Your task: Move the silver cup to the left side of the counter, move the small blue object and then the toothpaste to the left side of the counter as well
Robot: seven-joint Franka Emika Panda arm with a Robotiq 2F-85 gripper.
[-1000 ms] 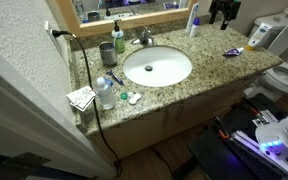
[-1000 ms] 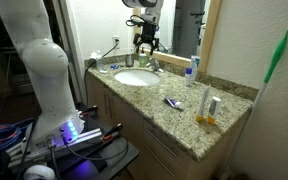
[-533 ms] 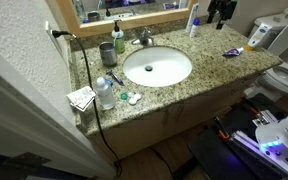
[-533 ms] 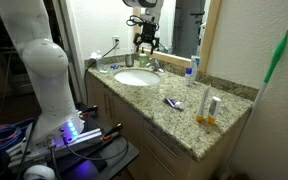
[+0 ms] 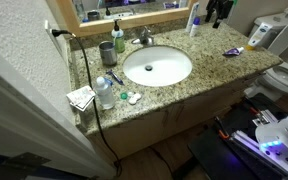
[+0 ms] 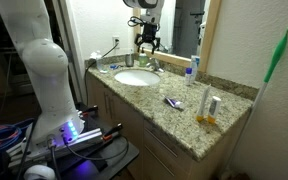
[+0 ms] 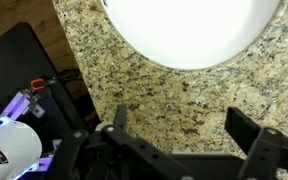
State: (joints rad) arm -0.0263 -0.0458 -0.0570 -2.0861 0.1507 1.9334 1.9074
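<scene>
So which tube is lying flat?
The short blue-purple toothpaste, lying flat; the tall white blue-topped tube stands upright.

On the counter (image 5: 209, 72), silver cup (image 5: 106, 53) and toothpaste (image 5: 231, 52) at opposite sides of the sink (image 5: 157, 67).

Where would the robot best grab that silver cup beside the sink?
Probably by its round wall near the rim, fingers coming down from above. The silver cup appears to stand upright, and the green soap bottle close beside it leaves little room for a sideways approach.
</scene>
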